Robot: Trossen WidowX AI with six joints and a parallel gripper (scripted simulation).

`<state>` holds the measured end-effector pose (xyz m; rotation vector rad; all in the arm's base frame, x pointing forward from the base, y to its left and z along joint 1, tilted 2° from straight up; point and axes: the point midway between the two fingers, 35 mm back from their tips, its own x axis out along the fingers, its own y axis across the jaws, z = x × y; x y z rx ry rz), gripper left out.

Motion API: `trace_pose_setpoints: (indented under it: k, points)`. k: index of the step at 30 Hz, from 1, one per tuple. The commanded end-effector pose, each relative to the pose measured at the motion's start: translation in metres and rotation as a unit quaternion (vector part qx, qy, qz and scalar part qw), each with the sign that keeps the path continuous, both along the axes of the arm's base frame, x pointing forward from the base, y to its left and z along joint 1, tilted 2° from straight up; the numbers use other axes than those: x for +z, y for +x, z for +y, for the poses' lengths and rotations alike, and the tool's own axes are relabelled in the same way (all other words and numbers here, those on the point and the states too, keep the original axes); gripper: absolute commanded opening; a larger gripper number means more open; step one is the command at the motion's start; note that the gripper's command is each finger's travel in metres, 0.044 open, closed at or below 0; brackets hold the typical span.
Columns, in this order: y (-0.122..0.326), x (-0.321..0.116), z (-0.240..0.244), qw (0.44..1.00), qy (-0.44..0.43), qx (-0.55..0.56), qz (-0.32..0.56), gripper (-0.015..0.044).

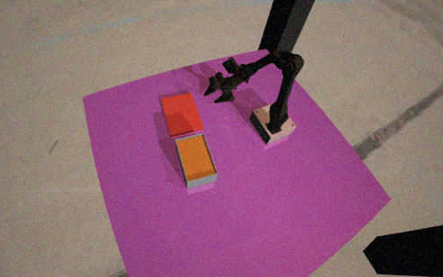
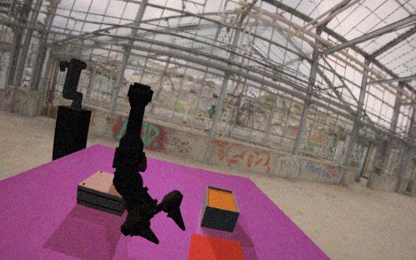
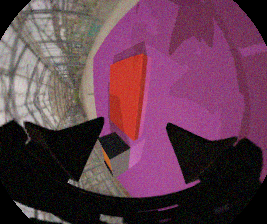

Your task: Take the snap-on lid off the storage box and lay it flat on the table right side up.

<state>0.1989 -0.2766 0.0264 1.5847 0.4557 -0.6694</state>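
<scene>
The lid [image 1: 180, 107] [image 2: 215, 250] [image 3: 126, 85], a red slab, lies on the table with its smooth, plain face up, beside the box's short end. It looks flat. The storage box [image 1: 202, 181] [image 2: 219, 218] [image 3: 121, 164] is grey-walled and stands upright and uncovered, with orange showing inside its rim. A narrow strip of table shows between box and lid in the top view. My gripper [image 1: 211, 98] [image 2: 170, 236] [image 3: 136, 123] is open and empty. It is above the table, off the lid's side toward the arm base, and touches neither lid nor box.
The magenta table [image 1: 241, 213] [image 2: 22, 192] [image 3: 204, 107] carries the arm's pale base block [image 1: 281, 133] [image 2: 97, 183]. A dark pillar [image 1: 286, 27] stands behind the table in the top view. Another dark arm on a black pedestal [image 2: 71, 131] stands beyond the table in the exterior view.
</scene>
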Motion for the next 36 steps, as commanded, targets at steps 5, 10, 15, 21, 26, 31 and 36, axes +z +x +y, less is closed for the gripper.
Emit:
trace_pose_setpoints:
  k: [5, 10, 15, 21, 26, 31, 36]
  points:
    - [-0.004, 0.021, -0.003, 1.000, -0.010, 0.002, -0.005, 0.0440]
    - [-0.008, 0.030, -0.003, 1.000, -0.011, 0.002, -0.005, 0.0440]
    - [-0.011, 0.040, -0.003, 1.000, -0.011, 0.002, -0.005, 0.0440]
    - [-0.015, 0.051, -0.002, 1.000, -0.011, 0.002, -0.005, 0.0440]
    - [-0.017, 0.055, -0.002, 1.000, -0.011, 0.002, -0.005, 0.0440]
    - [-0.017, 0.048, 0.000, 1.000, -0.010, 0.002, -0.005, 0.0440]
    - [-0.017, 0.048, 0.000, 1.000, -0.010, 0.002, -0.005, 0.0440]
